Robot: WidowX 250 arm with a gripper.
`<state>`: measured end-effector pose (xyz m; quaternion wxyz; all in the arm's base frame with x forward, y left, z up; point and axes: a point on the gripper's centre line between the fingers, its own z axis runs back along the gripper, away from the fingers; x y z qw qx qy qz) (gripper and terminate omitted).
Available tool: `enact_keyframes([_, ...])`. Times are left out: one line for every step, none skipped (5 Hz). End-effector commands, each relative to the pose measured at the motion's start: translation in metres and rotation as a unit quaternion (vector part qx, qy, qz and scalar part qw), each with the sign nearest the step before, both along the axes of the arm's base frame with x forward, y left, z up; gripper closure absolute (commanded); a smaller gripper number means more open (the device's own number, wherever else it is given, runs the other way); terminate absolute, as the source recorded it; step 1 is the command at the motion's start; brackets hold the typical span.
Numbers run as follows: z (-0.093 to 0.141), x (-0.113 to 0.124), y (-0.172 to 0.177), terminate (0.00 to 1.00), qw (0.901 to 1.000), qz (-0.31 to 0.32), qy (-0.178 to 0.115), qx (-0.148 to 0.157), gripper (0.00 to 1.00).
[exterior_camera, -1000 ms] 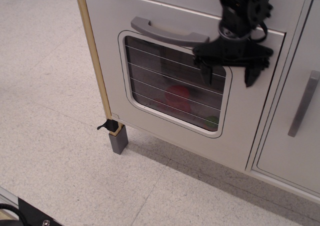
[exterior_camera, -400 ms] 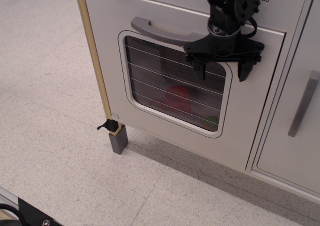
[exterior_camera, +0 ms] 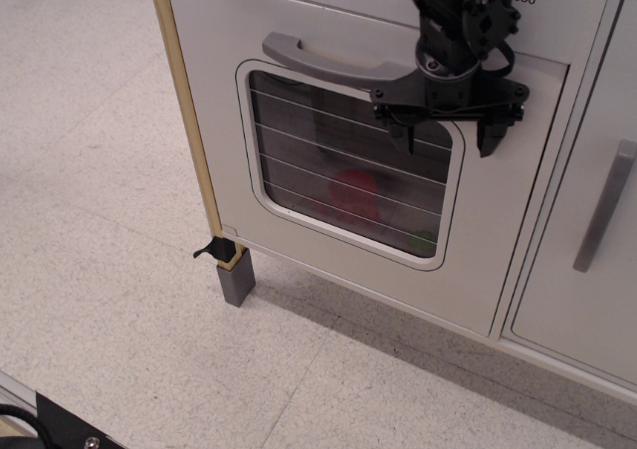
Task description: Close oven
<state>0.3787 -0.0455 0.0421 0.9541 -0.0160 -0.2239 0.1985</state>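
Oven (exterior_camera: 299,185): white, door upright against its frame, window crossed by thin wires; directly behind and left of claw. Curved grey handle (exterior_camera: 333,63): just left of claw. Claw (exterior_camera: 448,135): black, spread wide, grasping nothing, fingertips pointing down before window's upper right corner.

Cabinet door (exterior_camera: 572,260): you lose it past the right edge.
Red shape (exterior_camera: 350,192) behind the oven (exterior_camera: 348,160) window: too blurred to name.
Arm above gripper (exterior_camera: 448,135): cut off at top.
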Motion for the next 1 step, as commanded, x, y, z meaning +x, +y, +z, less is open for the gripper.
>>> enact_keyframes([0.0277,-0.005,0.0136,1.0,0.9999,0.012,-0.002,0.0,0.0])
